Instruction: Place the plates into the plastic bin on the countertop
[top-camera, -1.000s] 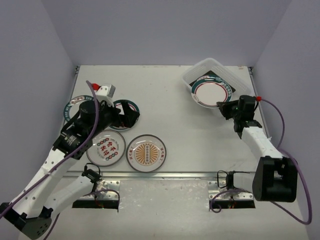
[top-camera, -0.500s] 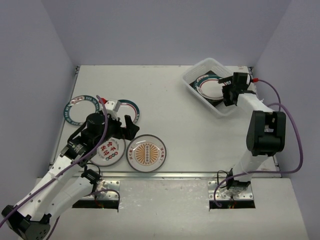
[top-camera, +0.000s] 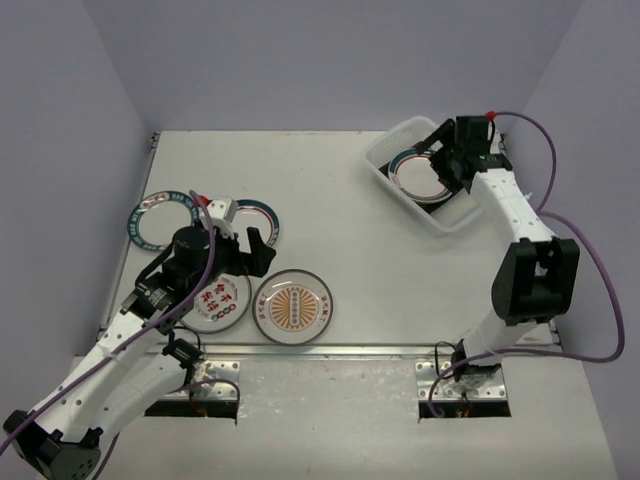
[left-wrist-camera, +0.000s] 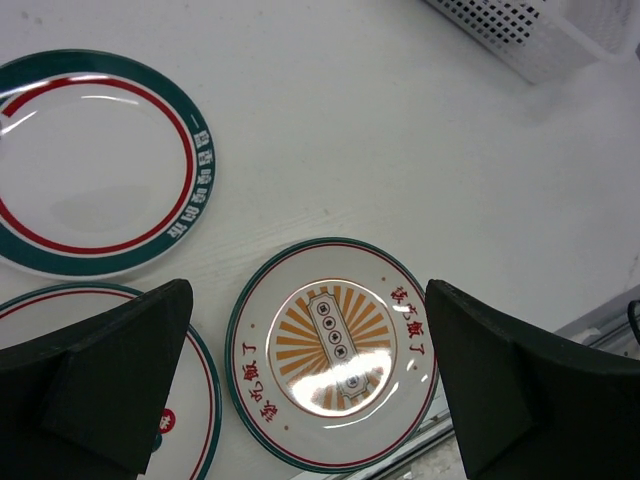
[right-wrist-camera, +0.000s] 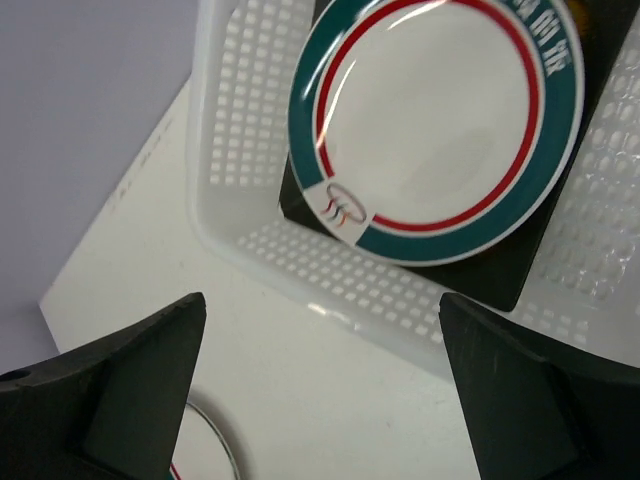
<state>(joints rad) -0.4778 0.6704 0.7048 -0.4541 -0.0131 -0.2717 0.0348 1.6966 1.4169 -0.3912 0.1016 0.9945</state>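
On the white countertop (top-camera: 330, 200) lie a sunburst plate (top-camera: 292, 305), a red-character plate (top-camera: 215, 297) partly under my left arm, and two teal-rimmed plates (top-camera: 150, 215) (top-camera: 262, 214). My left gripper (top-camera: 256, 251) hovers open above the sunburst plate (left-wrist-camera: 335, 350), nothing between its fingers. The plastic bin (top-camera: 445, 215) stands at the back right. Inside it a round teal-and-red-rimmed plate (right-wrist-camera: 435, 130) rests on a dark square plate (right-wrist-camera: 510, 270). My right gripper (top-camera: 448, 160) hangs open over the bin's wall (right-wrist-camera: 330, 280), holding nothing.
The countertop's metal front edge (top-camera: 330, 350) runs just in front of the sunburst plate. Grey walls close in the left, back and right sides. A plate's rim (right-wrist-camera: 205, 445) shows at the bottom left of the right wrist view.
My right gripper carried a round plate over the bin, opened and let it go; the plate now lies in the bin. My left arm drew nearer, toward the sunburst plate.
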